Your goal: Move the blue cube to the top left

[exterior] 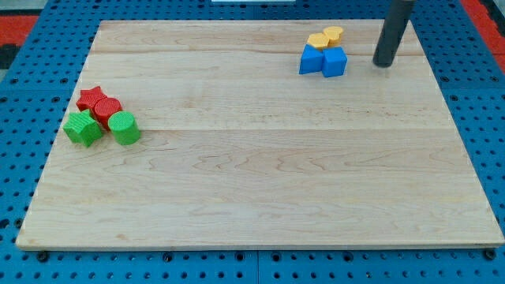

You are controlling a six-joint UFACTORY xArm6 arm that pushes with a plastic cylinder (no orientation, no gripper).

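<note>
Even, bright light is falling across the wooden board (260,173) from above, leaving only short, soft shadows hugging the bases of the blocks — nothing long or hard-edged. A faint pale sheen is showing along the board's top edge, without real glare, and the colours are reading saturated and clean. The picture is staying reasonably sharp across the middle, though fine grain and the small block edges are looking slightly soft — the dark rod (392,31) at the view's top right is appearing a little blurred along its sides.
</note>
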